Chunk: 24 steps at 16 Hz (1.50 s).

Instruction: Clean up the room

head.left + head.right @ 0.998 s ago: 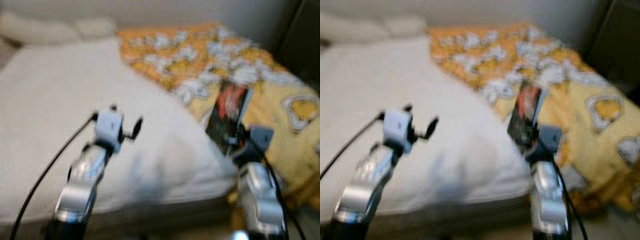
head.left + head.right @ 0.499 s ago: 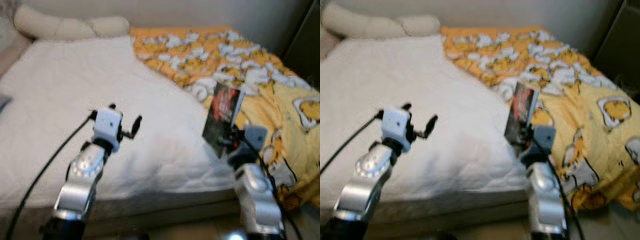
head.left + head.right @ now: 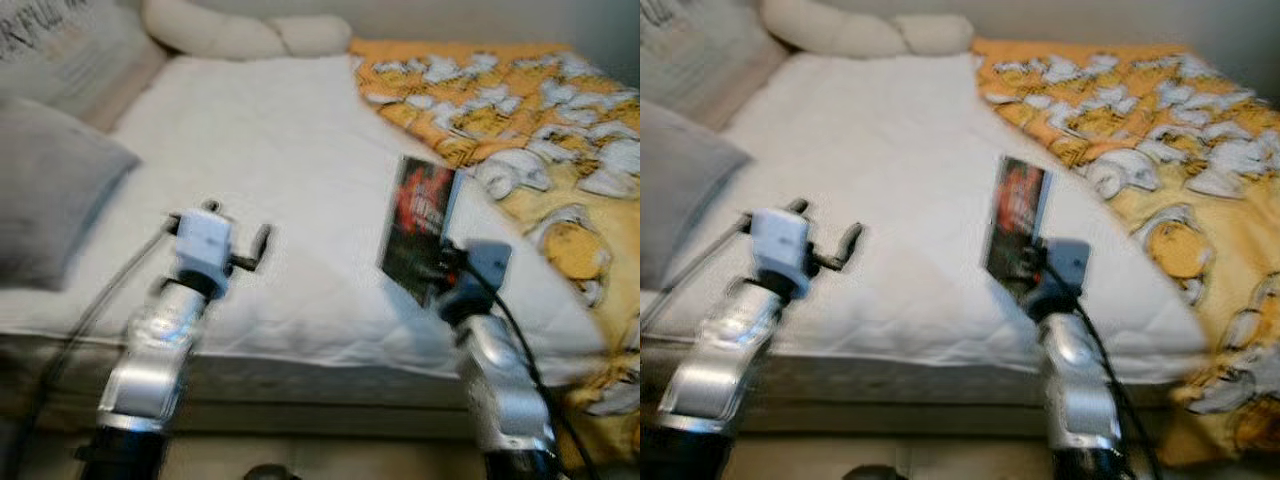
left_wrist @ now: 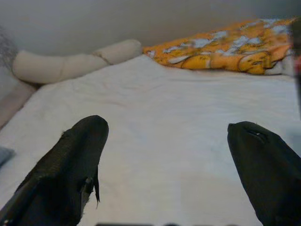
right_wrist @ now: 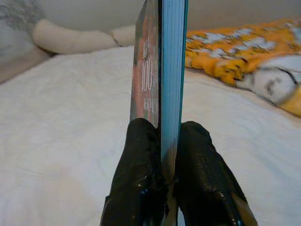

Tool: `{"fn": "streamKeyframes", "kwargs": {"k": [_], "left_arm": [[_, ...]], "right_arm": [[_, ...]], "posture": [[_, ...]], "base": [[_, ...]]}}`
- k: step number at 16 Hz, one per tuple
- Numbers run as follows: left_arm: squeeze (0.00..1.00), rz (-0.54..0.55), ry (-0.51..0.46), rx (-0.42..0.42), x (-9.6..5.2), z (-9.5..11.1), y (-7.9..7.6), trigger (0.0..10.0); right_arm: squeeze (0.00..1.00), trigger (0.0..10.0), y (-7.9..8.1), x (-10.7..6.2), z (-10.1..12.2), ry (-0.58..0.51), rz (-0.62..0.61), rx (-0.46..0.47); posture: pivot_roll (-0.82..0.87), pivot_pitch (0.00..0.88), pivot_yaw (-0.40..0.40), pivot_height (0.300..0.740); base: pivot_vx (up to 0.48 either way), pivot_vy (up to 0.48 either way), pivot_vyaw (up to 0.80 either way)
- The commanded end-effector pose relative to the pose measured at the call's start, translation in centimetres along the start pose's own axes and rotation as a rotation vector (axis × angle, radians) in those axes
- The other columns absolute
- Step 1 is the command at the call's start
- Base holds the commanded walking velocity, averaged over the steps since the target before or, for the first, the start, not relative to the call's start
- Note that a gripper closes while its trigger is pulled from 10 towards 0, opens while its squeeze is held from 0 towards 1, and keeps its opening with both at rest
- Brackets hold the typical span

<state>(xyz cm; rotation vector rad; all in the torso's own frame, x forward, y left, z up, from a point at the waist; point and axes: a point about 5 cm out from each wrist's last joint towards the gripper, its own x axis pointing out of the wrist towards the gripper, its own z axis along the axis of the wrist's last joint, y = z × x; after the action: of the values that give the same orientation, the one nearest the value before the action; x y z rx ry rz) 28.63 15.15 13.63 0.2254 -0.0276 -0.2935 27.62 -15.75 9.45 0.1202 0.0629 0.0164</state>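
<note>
the right gripper (image 5: 162,155) was clenched on a thin book (image 3: 420,225), both black fingers (image 5: 138,160) pinching its lower edge w/ the book standing upright, red-and-dark cover facing the robot's left, blue page edge toward the wrist cam. in the head views the book was held up in the air over the near part of the bed (image 3: 290,150), just in front of the white mattress edge, not resting on anything.

the left gripper (image 4: 164,155) was released, fingers spread wide apart w/ nothing between them, hovering over the white sheet near the bed's front edge.

also around: a grey pillow (image 3: 45,190) on the robot's left side of the bed, a cream bolster (image 3: 240,35) along the far end, an orange-yellow cartoon blanket (image 3: 540,120) bunched on the right. head views were blurry.

handling, prob: book looks light and fairly stiff, a slim paperback or similar, glossy cover so maybe a bit slippery. pinched at one edge only it could pivot or slide if the arm swings fast. grip looked ok as is; a hold nearer the spine or further in would be steadier. not fragile, though corners and pages could bend if set down on an edge.
</note>
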Motion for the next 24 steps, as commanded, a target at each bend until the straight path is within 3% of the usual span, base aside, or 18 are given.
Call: {"fn": "streamKeyframes", "kwargs": {"k": [1, 17, 19, 21, 24], "left_arm": [[0.0, 0.015, 0.005, 0.021, 0.02, 0.09, 0.66, 10.0], [0.0, 0.019, 0.005, 0.008, 0.09, 0.18, 0.7, 10.0], [0.0, 0.025, -0.029, -0.043, 0.05, 0.59, 0.55, 10.0], [0.0, 0.032, 0.014, -0.017, 0.12, 0.15, 0.57, 10.0], [0.0, 0.034, -0.008, -0.039, 0.11, 0.23, 0.67, 10.0]], "right_arm": [[0.0, 10.0, 0.1, 0.2, 1.18, -0.056, -0.004, 0.015], [0.0, 10.0, 0.59, 0.37, 1.24, -0.051, 0.026, 0.032], [0.0, 10.0, 0.54, 0.45, 1.22, -0.042, 0.014, 0.035], [0.0, 10.0, 0.51, 0.57, 1.18, -0.035, 0.007, 0.035], [0.0, 10.0, 1.04, 0.7, 1.57, -0.058, 0.043, -0.021]], "posture": [[0.09, 0.0, 0.02, 0.74], [0.09, 0.0, 0.008, 0.74], [0.09, 0.0, 0.005, 0.74], [0.08, 0.0, 0.003, 0.74], [0.09, 0.0, 0.002, 0.74]], "base": [[0.0, 0.33, 0.0], [0.0, 0.328, 0.0], [0.0, 0.0, 0.0], [0.0, 0.0, 0.0], [0.0, 0.0, 0.0]]}}
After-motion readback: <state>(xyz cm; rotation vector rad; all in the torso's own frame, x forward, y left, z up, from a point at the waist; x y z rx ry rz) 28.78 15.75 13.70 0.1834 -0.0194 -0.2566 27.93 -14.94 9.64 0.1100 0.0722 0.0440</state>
